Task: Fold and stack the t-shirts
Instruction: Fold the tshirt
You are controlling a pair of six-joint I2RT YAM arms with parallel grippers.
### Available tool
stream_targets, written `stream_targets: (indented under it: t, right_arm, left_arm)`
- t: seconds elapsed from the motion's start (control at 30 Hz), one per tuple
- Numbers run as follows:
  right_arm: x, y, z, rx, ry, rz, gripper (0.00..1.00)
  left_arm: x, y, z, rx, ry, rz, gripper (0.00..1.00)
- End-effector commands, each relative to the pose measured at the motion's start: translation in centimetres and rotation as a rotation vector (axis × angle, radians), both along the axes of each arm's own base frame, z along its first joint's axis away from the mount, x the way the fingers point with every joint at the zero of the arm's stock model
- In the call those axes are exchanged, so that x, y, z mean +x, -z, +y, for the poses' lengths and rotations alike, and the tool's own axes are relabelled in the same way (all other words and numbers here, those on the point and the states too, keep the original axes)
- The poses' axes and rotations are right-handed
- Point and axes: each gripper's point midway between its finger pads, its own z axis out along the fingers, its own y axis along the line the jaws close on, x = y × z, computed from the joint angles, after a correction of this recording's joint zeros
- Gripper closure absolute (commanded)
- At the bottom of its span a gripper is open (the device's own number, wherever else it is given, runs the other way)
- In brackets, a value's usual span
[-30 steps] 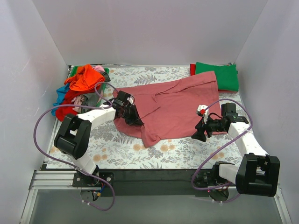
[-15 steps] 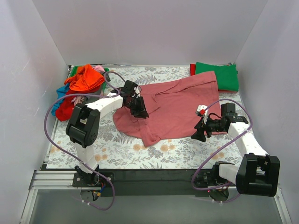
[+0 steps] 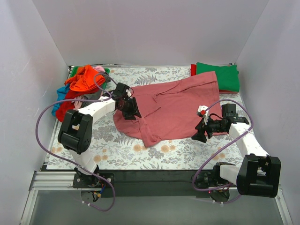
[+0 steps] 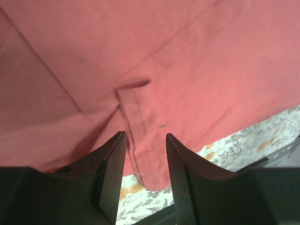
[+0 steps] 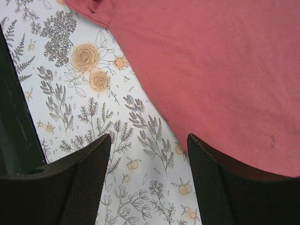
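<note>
The large dusty-rose t-shirt [image 3: 180, 105] lies rumpled across the middle of the floral table cover. My left gripper [image 3: 131, 110] hovers over the shirt's left part. In the left wrist view the left gripper [image 4: 145, 140] is open and empty, with a folded hem of the rose shirt [image 4: 140, 112] between the jaws below. My right gripper [image 3: 198, 135] sits at the shirt's near right edge. In the right wrist view the right gripper [image 5: 149, 140] is open over bare cover, beside the shirt's edge [image 5: 225, 70].
A folded green t-shirt [image 3: 220, 76] lies on a red one [image 3: 192, 69] at the back right. A loose pile of orange [image 3: 86, 78], red [image 3: 64, 111] and blue [image 3: 59, 93] shirts sits at the back left. White walls enclose three sides.
My left gripper swung toward the back right over the shirt, then came back left. The shirt's left edge shifted a little. The right arm has not moved.
</note>
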Motion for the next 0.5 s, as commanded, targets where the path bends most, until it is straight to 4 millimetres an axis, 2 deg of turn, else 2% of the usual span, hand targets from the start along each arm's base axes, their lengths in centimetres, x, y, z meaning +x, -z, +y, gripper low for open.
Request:
stream_targets:
  t: [0.0, 0.07, 0.33, 0.47]
  right_arm:
    - [-0.2, -0.4, 0.4, 0.017, -0.019, -0.011, 0.27]
    - [-0.1, -0.4, 0.4, 0.017, -0.019, -0.012, 0.27]
    - [-0.2, -0.3, 0.3, 0.016, -0.018, -0.007, 0.27]
    - [-0.2, -0.3, 0.3, 0.015, -0.017, -0.006, 0.27]
  left_arm:
    - [1.1, 0.3, 0.7, 0.036, -0.001, -0.041, 0.62]
    - [1.4, 1.3, 0.8, 0.054, 0.005, -0.023, 0.62]
    - [3.0, 2.0, 0.3, 0.078, 0.036, -0.029, 0.62]
    - [3.1, 2.9, 0.2, 0.085, 0.052, -0.010, 0.62]
